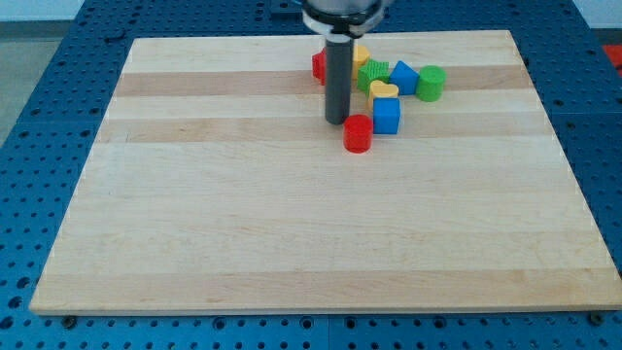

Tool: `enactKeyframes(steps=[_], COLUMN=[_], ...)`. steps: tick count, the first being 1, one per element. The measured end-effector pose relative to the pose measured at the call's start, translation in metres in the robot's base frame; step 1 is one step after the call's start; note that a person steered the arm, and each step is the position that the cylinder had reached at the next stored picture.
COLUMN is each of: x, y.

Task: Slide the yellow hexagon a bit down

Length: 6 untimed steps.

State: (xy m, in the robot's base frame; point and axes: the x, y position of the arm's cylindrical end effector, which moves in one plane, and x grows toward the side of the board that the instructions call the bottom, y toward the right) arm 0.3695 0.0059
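The yellow hexagon lies near the view's top, partly hidden behind my dark rod; its right part shows. My tip rests on the board below and slightly left of it, just up-left of a red cylinder. A red block peeks out left of the rod. Right of the rod lie a green star-like block, a yellow heart-like block, a blue cube, a blue block and a green cylinder.
The blocks are clustered near the top edge of the wooden board. A blue perforated table surrounds the board.
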Motion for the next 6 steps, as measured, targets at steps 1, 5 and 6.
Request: enactKeyframes(steps=[1, 5, 6], x=[-0.006, -0.129, -0.159], y=[-0.032, -0.094, -0.094])
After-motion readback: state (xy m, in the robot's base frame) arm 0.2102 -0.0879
